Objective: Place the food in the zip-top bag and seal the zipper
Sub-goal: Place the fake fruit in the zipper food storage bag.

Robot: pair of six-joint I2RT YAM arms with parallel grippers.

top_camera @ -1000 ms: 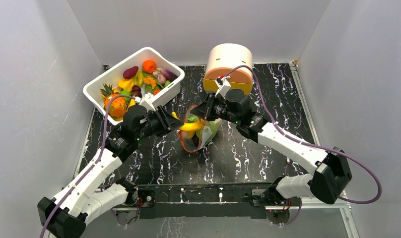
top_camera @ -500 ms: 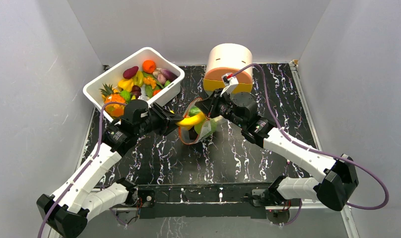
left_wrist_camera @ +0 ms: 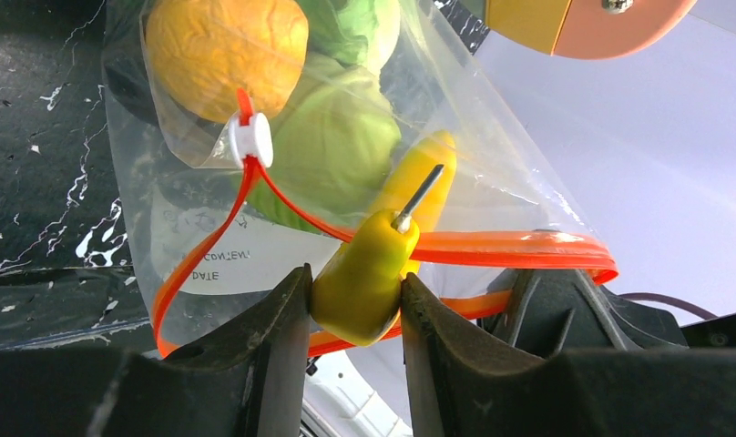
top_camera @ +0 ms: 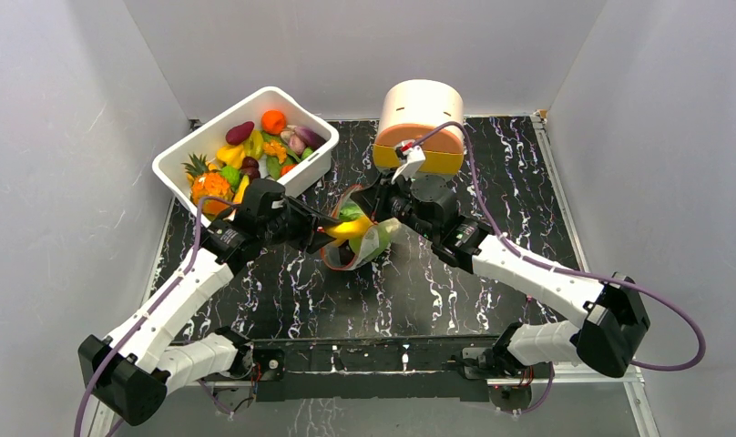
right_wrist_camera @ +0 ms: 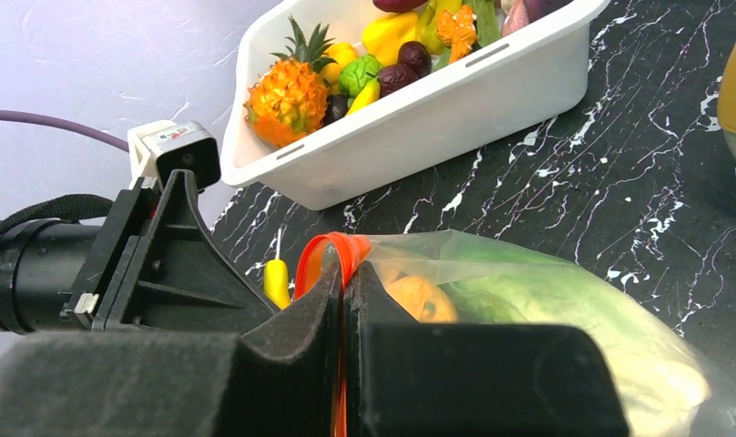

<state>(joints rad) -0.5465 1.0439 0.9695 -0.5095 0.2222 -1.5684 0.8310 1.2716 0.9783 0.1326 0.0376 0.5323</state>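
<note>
The clear zip-top bag point(top_camera: 362, 244) lies on the black table, with an orange piece point(left_wrist_camera: 223, 45) and a pale-green cabbage point(left_wrist_camera: 332, 137) inside. My right gripper point(top_camera: 383, 211) is shut on the bag's orange-red zipper strip point(right_wrist_camera: 342, 250) and holds the mouth open in a loop point(left_wrist_camera: 519, 248). The white slider point(left_wrist_camera: 250, 141) sits on the strip. My left gripper point(left_wrist_camera: 355, 291) is shut on a yellow toy piece point(left_wrist_camera: 364, 273) with a metal pin at its tip. The piece's tip is at the bag's mouth, over the strip. It also shows in the top view point(top_camera: 349, 229).
A white tub point(top_camera: 178, 173) with several toy fruits and vegetables stands at the back left, close behind my left gripper point(top_camera: 321, 229). A round cream-and-orange drawer box point(top_camera: 422, 123) stands at the back centre, just behind my right wrist.
The left arm has barely moved and kept the yellow piece at the bag's mouth. The right gripper has shifted slightly with the strip, and the bag looks about the same as before.
</note>
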